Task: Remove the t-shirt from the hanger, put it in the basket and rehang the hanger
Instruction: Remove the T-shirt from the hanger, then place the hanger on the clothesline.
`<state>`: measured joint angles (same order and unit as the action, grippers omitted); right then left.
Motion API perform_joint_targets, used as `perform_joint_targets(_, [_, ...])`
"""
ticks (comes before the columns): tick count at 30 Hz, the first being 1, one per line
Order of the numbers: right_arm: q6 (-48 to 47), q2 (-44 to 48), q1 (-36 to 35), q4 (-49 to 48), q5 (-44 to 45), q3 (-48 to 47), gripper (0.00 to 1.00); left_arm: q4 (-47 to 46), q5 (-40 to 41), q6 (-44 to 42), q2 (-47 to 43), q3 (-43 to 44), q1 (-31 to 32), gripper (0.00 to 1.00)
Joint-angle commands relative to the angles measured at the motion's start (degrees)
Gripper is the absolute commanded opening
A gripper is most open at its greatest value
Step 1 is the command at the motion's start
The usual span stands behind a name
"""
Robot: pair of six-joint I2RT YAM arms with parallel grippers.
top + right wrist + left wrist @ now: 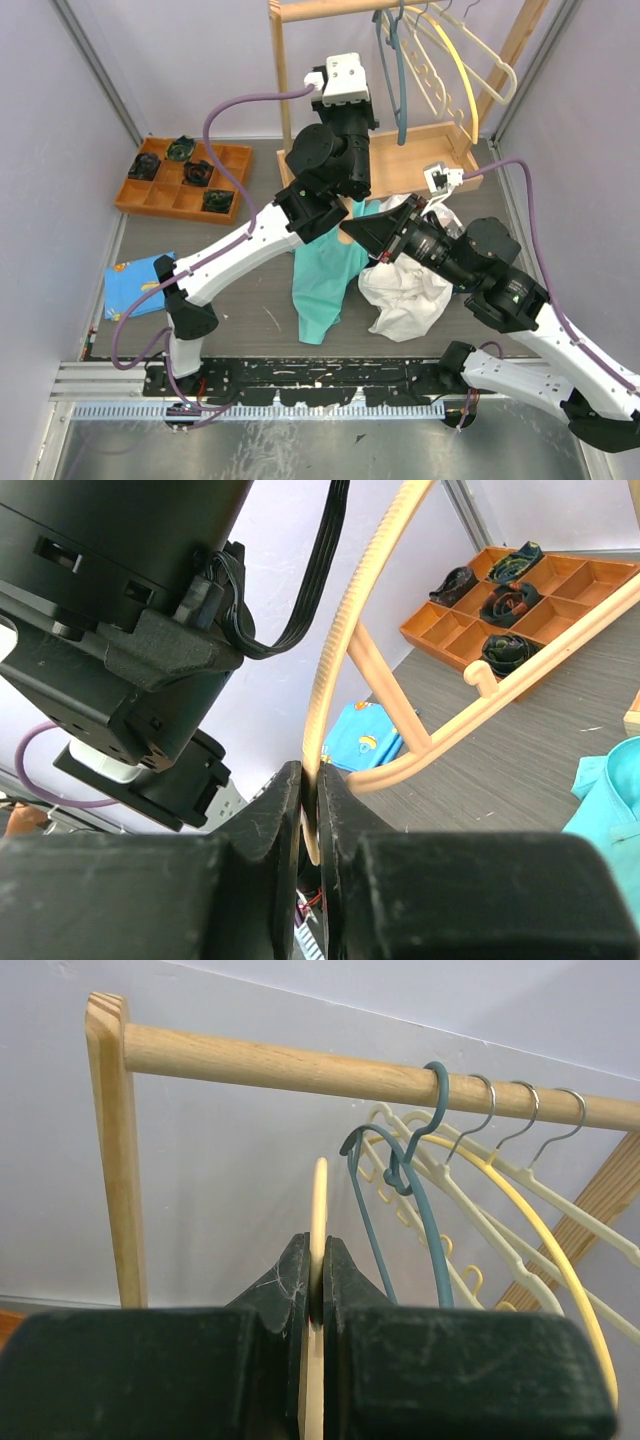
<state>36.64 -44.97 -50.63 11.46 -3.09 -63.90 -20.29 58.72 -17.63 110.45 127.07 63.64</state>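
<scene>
From above, the left arm [250, 240] reaches up towards the wooden rack [285, 90]; its fingers are hidden under its own camera. The right end effector [360, 230] points left at mid-bench, high above the teal t-shirt [325, 275], which trails down across the bench [250, 310] beside a crumpled white cloth [405, 295]. Whether the shirt's upper edge is caught on anything here, I cannot tell.

At the left wrist, the left end effector [318, 1260] is clamped on the thin loop of a pale hanger [320, 1195], below the rack's rod [280, 1065], where other hangers hook.

At the right wrist, the jaws are pressed together on the ribbed arm of a peach hanger [340, 650], probably the same one. What shows of it is bare, and the t-shirt lies low at the right edge.

The shirt looks all but free, so this seems the closing step. Next, the left end effector should let go, leaving the hanger to the right one.
</scene>
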Motion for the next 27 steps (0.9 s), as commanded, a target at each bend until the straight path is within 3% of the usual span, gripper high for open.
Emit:
perform_joint_targets(1, [-0.4, 1.0, -0.2, -6.4, -1.0, 0.6, 0.11, -2.8, 0.9, -0.1, -0.7, 1.8, 0.6, 0.0])
perform_joint_targets(8, [-0.8, 1.6, -0.2, -8.0, -0.7, 1.1, 0.01, -2.7, 0.6, -0.2, -0.9, 2.0, 0.7, 0.01])
perform_joint_targets(20, [-1.1, 2.7, -0.2, -9.6, -1.0, 2.4, 0.01, -2.1, 0.4, 0.0, -2.6, 1.1, 0.6, 0.35])
perform_joint_targets(27, [-1.6, 2.3, -0.2, -10.2, -1.5, 2.1, 0.01, -1.8, 0.5, 0.0, -6.0, -2.9, 0.7, 0.44])
